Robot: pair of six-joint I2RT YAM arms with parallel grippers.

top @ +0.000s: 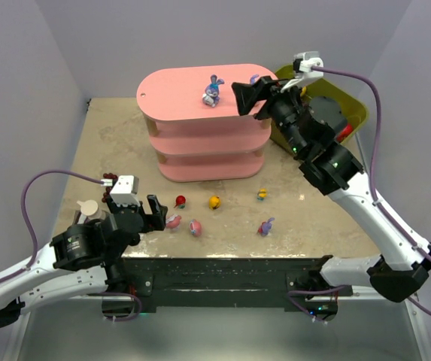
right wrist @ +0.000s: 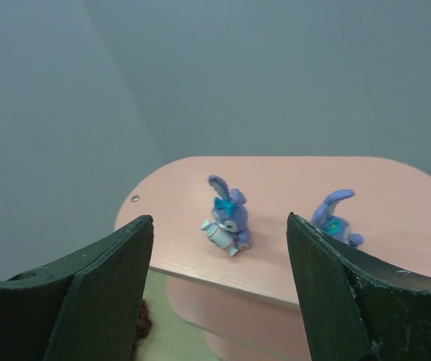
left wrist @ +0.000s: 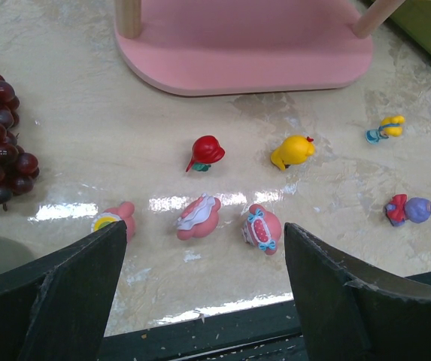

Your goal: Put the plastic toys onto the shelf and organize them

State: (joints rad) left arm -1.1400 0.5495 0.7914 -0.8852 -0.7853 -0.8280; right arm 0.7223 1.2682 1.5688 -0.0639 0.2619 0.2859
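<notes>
The pink shelf (top: 192, 90) stands at the back middle of the table. Two purple-blue bunnies rest on its top board (right wrist: 290, 180): one upright (right wrist: 229, 214) (top: 213, 92), one lying on its side (right wrist: 335, 222). My right gripper (top: 245, 96) (right wrist: 219, 226) hovers open and empty at the board's right end, close to one of them. On the table lie a red toy (left wrist: 205, 152), a yellow toy (left wrist: 293, 151), a small yellow-blue toy (left wrist: 385, 128), a third bunny (left wrist: 422, 207) and three pink toys (left wrist: 116, 218) (left wrist: 198, 216) (left wrist: 262, 229). My left gripper (left wrist: 204, 256) (top: 144, 214) stands open just short of the pink ones.
A dark red grape bunch (left wrist: 1, 139) lies left of the left gripper. An olive-green bin (top: 354, 105) sits right of the shelf, behind the right arm. The table's dark front edge (left wrist: 223, 331) runs just below the left fingers.
</notes>
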